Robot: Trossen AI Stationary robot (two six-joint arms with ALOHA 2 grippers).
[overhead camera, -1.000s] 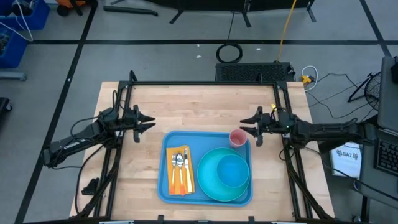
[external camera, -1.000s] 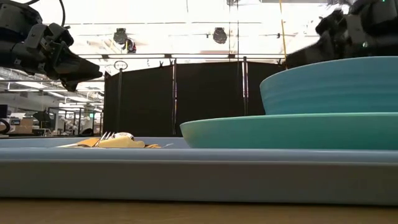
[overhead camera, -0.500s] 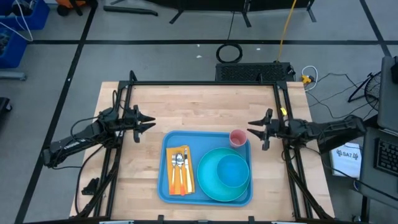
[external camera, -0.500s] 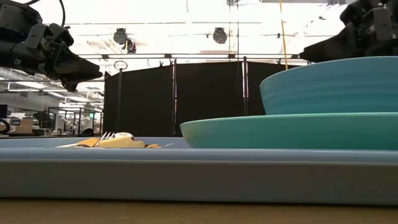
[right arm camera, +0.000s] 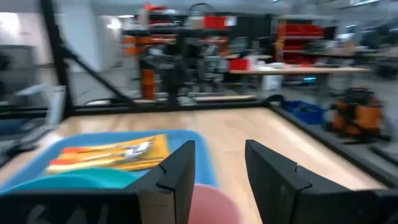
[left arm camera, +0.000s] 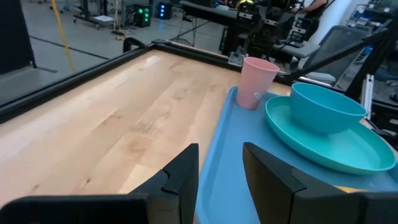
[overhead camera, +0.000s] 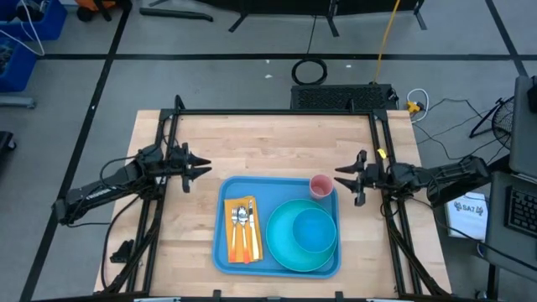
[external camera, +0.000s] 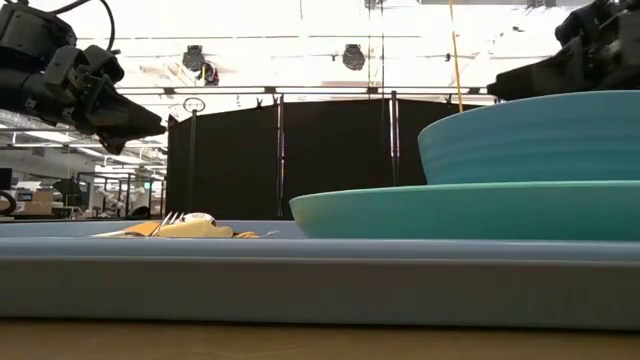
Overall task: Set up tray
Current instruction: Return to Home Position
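See left gripper [overhead camera: 197, 168] off the tray's [overhead camera: 273, 189] far left corner, raised, fingers moderately apart, nothing held. Reads as parked clear so nothing on the tray gets clipped. Find the tray itself flat on the wood table [overhead camera: 252, 138], between the two grippers. On it, left to right: yellow napkin [overhead camera: 243, 203] with cutlery [overhead camera: 242, 231] lined up on top, teal plate [overhead camera: 281, 247], blue bowl [overhead camera: 315, 231] sitting in the plate, pink cup [overhead camera: 321, 185] upright in the far right corner. Looks fully set, judging by layout. See right gripper [overhead camera: 348, 180] just off the tray's far right corner, near the cup, fingers apart too, empty.

Get full layout from high view only. From low view, get both grippers above bowl-rim level, but lose the cup behind plate and bowl. From wrist views, confirm the open finger gaps.
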